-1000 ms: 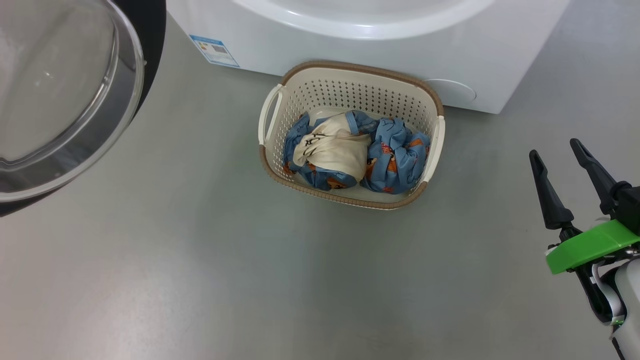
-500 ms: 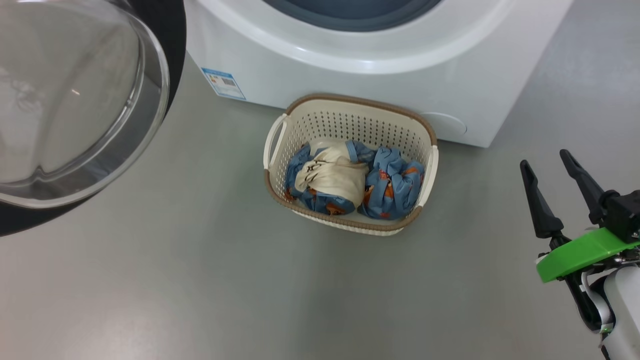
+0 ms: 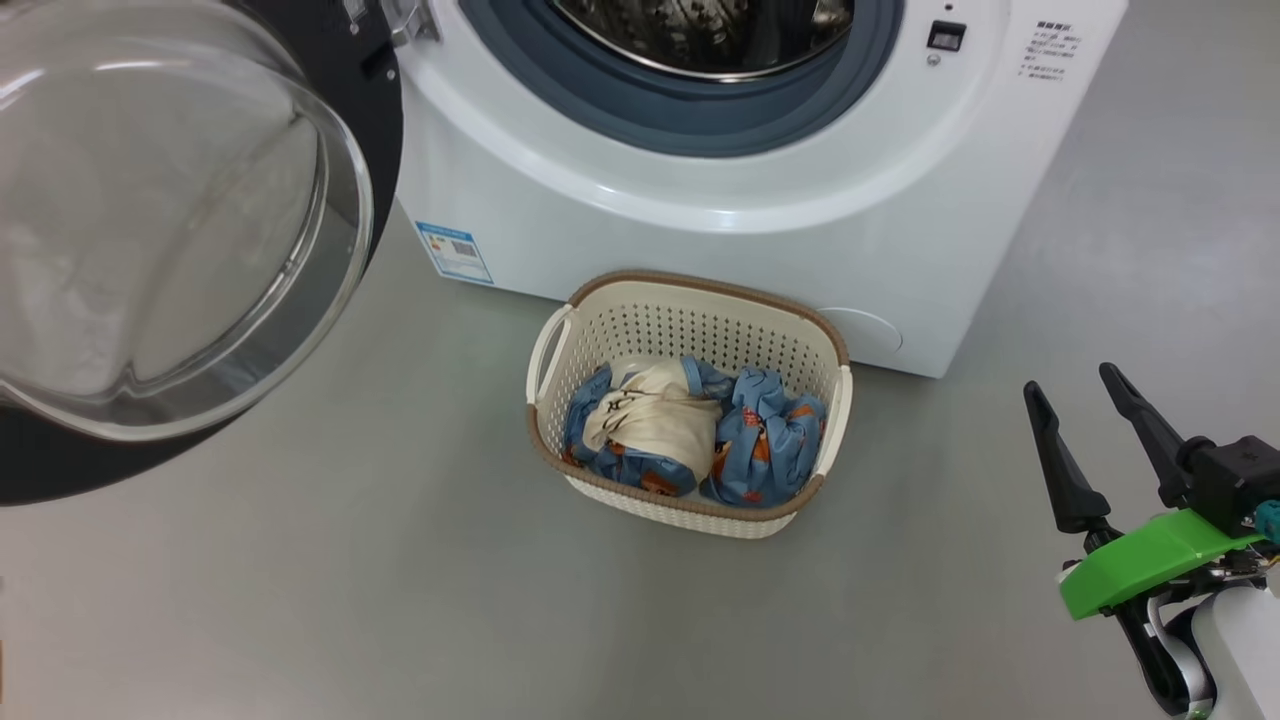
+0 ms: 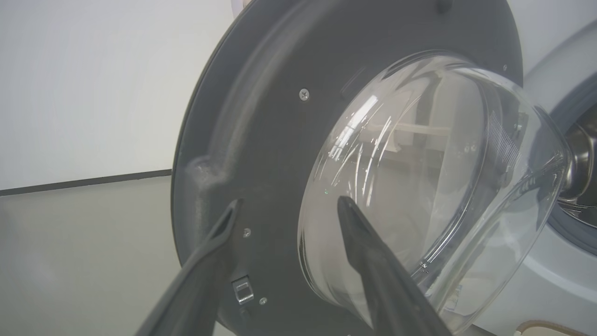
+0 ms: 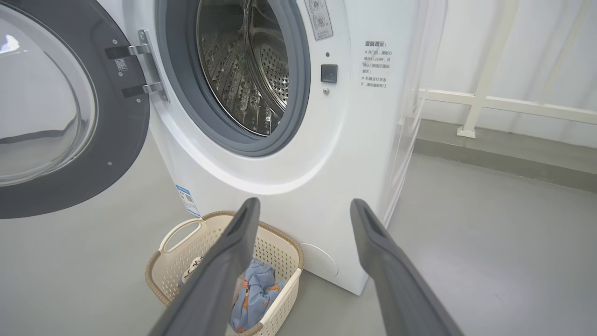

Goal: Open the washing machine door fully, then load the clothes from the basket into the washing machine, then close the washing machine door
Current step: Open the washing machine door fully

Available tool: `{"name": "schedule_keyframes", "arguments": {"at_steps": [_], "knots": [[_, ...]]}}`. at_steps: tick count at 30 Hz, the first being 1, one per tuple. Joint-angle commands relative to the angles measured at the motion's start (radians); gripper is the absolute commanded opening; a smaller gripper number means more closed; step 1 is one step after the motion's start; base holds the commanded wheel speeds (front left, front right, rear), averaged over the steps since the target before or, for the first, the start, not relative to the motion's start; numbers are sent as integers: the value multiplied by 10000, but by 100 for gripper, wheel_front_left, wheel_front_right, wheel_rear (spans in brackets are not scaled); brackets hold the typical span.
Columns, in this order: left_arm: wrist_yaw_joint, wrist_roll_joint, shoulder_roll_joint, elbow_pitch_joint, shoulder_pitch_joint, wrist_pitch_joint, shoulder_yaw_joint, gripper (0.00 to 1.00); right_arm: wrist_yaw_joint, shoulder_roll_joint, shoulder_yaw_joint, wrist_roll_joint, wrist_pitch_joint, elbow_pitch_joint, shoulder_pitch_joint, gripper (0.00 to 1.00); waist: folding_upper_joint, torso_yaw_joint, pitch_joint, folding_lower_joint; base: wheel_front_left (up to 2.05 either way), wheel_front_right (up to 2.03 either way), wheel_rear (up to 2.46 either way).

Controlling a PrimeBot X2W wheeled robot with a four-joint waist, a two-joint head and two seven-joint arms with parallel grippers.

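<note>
Head cam has tipped up since a sec ago. The whole frame slid down, so more of the big white front-loading washing machine [image 3: 720,240] shows, incl. its grey rubber seal [image 3: 680,125] and steel perforated drum [image 3: 700,30]. Nothing on the grey floor [image 3: 350,600] shifted vs the machine.

The large round washing machine door [image 3: 180,230], black rim w/ bulging clear glass bowl, stands swung out on its hinge left of the opening, inner face toward the robot. It looks wide open, so loading is prob the step due.

Key relation: the small cream perforated plastic basket [image 3: 700,335] w/ brown woven-look rim stands on the floor right below the drum mouth, just in front of the machine; touching it or not, can't tell. Its long axis runs side to side along the machine front. The clothes [image 3: 760,450], light blue fabric w/ orange prints plus one cream-white piece [image 3: 655,425], all lie inside.

From the right gripper [image 3: 1070,385] the basket lies ahead and to the left, near. In the right wrist view it sits low, partly behind one finger. The right arm is the nearer one. The left gripper [image 4: 289,203] is up at the door, pointing at its inner face & glass; contact can't be told.

Both grippers have fingers spread wide w/ nothing btwn them.
</note>
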Motion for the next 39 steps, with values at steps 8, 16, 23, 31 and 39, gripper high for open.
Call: {"name": "schedule_keyframes", "arguments": {"at_steps": [8, 16, 23, 31, 39], "knots": [[-123, -260, 28, -1428, 981, -51, -529, 100, 54, 54, 70, 85, -122, -285, 371, 100, 0, -282, -544, 0, 0, 0, 0], [-126, -958, -496, -2769, 2157, -51, -1873, 100, 54, 262, -41, 112, -122, -324, 623, 100, 0, -813, -815, 0, 0, 0, 0], [-127, -1268, -825, -3492, 2807, -51, -2641, 100, 54, 360, -126, 80, -122, -356, 756, 100, 0, -1422, -886, 0, 0, 0, 0], [-128, -1632, -949, -3949, 3106, -51, -3162, 100, 54, 364, -225, 59, -122, -384, 776, 100, 0, -2124, -786, 0, 0, 0, 0], [-128, -2135, -905, -4172, 3285, -51, -3620, 100, 54, 418, -269, 38, -122, -427, 713, 100, 0, -2808, -696, 0, 0, 0, 0]]}}
